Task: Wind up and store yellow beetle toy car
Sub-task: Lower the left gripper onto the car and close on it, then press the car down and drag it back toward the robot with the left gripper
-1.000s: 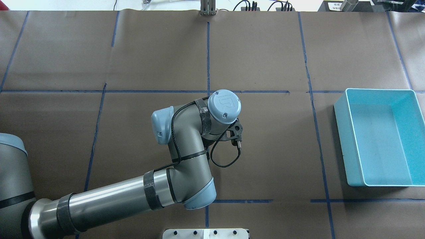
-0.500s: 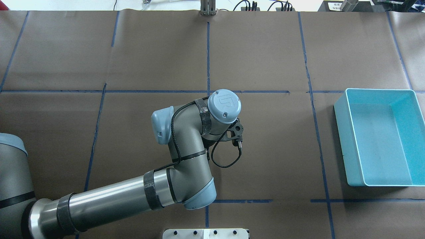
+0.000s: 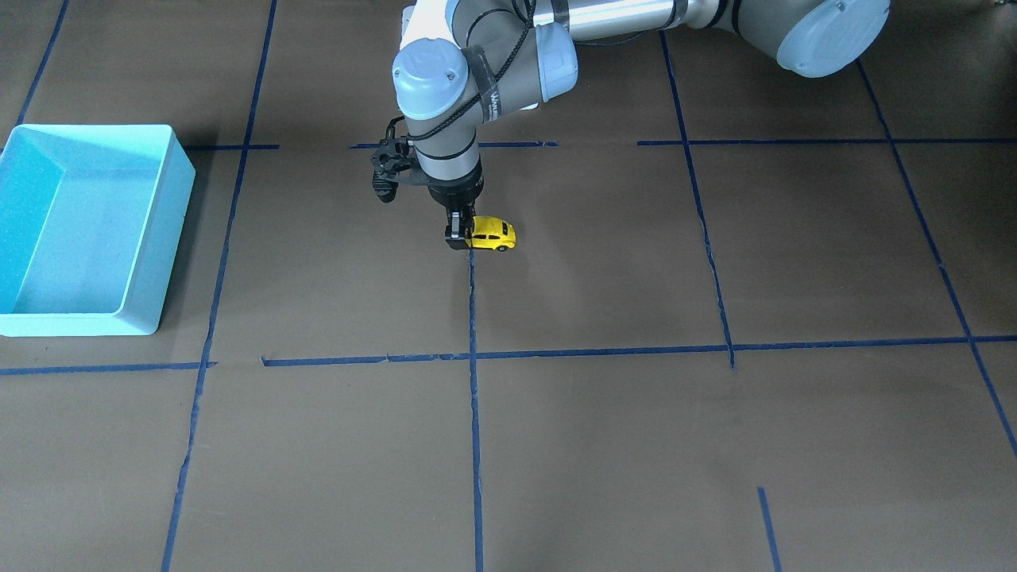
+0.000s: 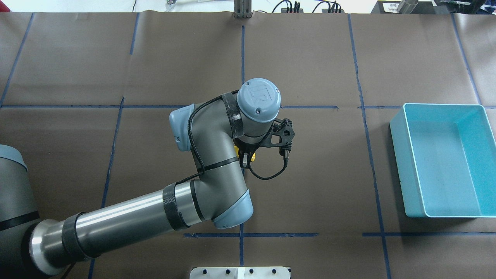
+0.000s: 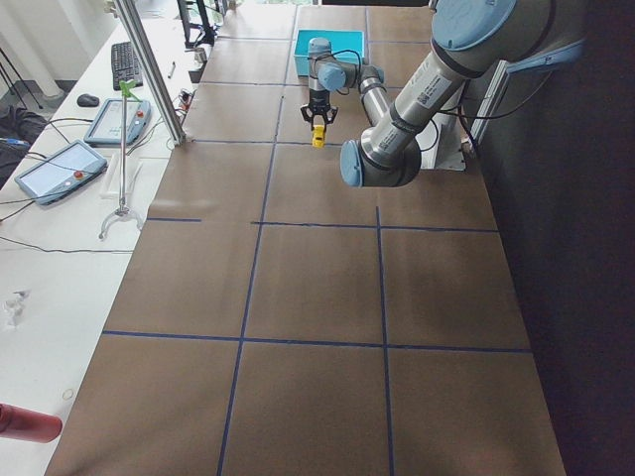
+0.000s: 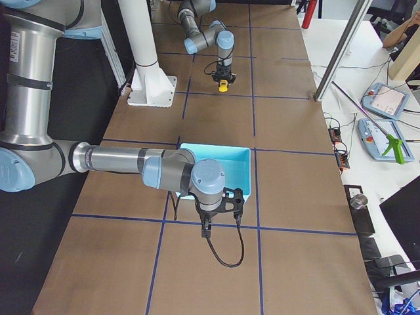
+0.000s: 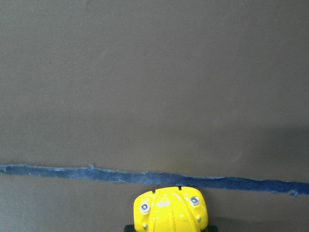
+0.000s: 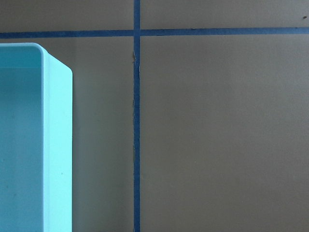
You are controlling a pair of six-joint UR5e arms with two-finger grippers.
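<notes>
The yellow beetle toy car (image 3: 493, 233) is tiny, with dark windows and black wheels. My left gripper (image 3: 458, 236) points straight down and is shut on one end of it, over a blue tape line near the table's middle. I cannot tell if its wheels touch the table. In the overhead view only a yellow sliver of the car (image 4: 252, 157) shows under the wrist. In the left wrist view the car's end (image 7: 170, 212) fills the bottom edge. My right gripper (image 6: 205, 227) hangs beside the turquoise bin (image 6: 216, 152); I cannot tell if it is open.
The turquoise bin (image 4: 403, 155) stands at the table's right side in the overhead view, with nothing in it, and also shows in the front view (image 3: 143, 238). Its wall (image 8: 58, 145) fills the left of the right wrist view. Brown paper with blue tape lines covers the table.
My left wrist has moved away from the robot's base, toward the table's far side. A sliver of the yellow car now shows under the wrist.
</notes>
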